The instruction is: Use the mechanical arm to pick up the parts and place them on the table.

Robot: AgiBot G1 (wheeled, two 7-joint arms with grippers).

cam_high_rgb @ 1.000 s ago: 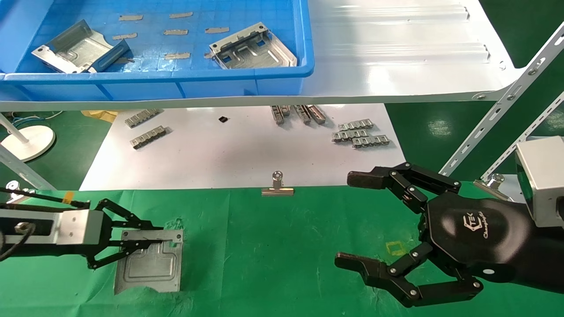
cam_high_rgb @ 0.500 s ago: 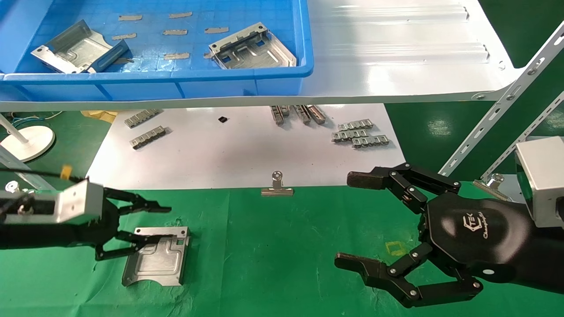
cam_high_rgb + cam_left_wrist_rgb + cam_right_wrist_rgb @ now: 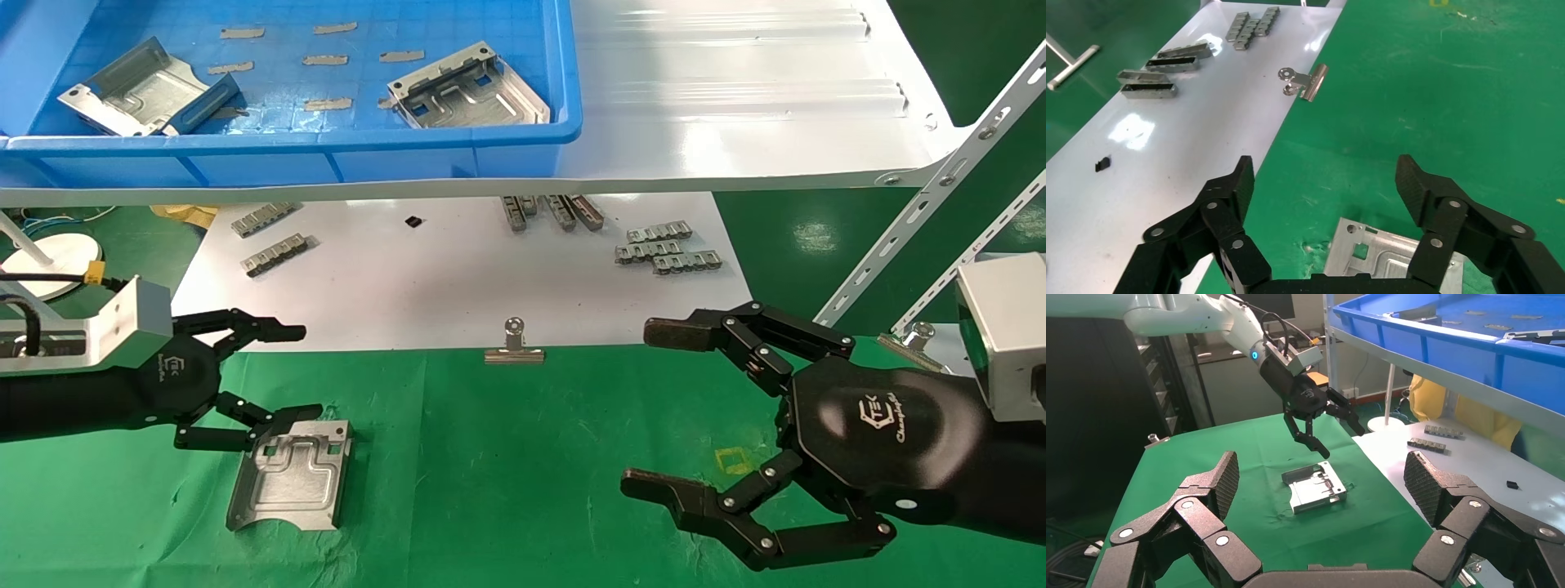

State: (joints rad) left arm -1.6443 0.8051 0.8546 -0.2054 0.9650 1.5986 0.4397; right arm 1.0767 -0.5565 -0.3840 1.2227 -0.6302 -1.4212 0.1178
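Observation:
One silvery stamped part point(image 3: 290, 478) lies flat on the green table point(image 3: 507, 457) at the near left. My left gripper point(image 3: 298, 371) hovers just above the part's far edge, open and empty, with its lower fingertip close to that edge. In the left wrist view the open gripper point(image 3: 1327, 177) straddles the part's corner point(image 3: 1379, 260) below it. Two more parts point(image 3: 139, 86) point(image 3: 470, 86) lie in the blue bin point(image 3: 286, 143) on the shelf. My right gripper point(image 3: 654, 408) hangs open and empty over the table's right side. In its wrist view point(image 3: 1321, 478) the part point(image 3: 1315, 490) lies farther off.
A glossy white shelf point(image 3: 735, 98) carries the bin. Below it a white sheet point(image 3: 449, 278) holds grey link strips point(image 3: 666, 249) point(image 3: 274, 237). A binder clip point(image 3: 515, 347) sits on the cloth's far edge. Perforated metal braces point(image 3: 923, 204) slant at the right.
My left gripper opened and let go of the part, then lifted. The part now rests flat on the cloth. The right arm has not moved.

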